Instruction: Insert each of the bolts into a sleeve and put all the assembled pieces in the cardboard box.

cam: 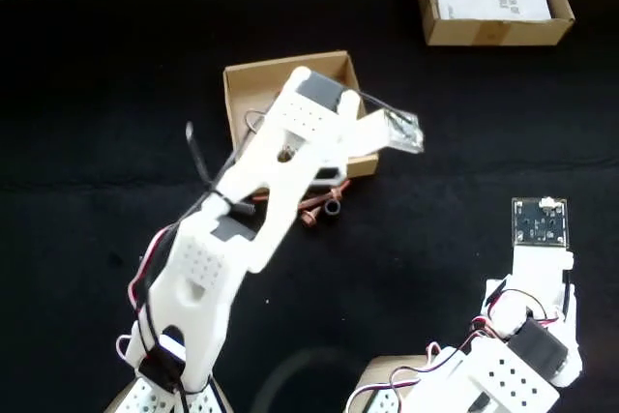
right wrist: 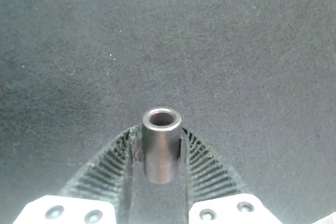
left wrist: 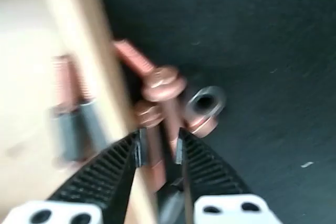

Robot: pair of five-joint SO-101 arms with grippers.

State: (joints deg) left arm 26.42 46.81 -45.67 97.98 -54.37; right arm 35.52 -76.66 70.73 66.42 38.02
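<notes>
My left gripper (left wrist: 159, 141) is part open at the shank of a copper bolt (left wrist: 155, 153), right against the outer wall of the cardboard box (left wrist: 79, 40). More copper bolts (left wrist: 164, 80) and a grey sleeve (left wrist: 205, 103) lie on the black mat beside it. Inside the box lie assembled pieces (left wrist: 71, 124), bolts in grey sleeves. From above, the left arm (cam: 290, 152) stretches over the box (cam: 242, 79), and the loose bolts (cam: 311, 210) and sleeve (cam: 334, 206) lie at the box's near side. My right gripper (right wrist: 161, 135) is shut on an upright grey sleeve (right wrist: 161, 148) above bare mat.
A second cardboard box (cam: 440, 31) with a printed sheet in it stands at the far right edge of the mat. The right arm (cam: 537, 336) sits at the near right corner. A thin dark cable (cam: 198, 157) runs left of the task box.
</notes>
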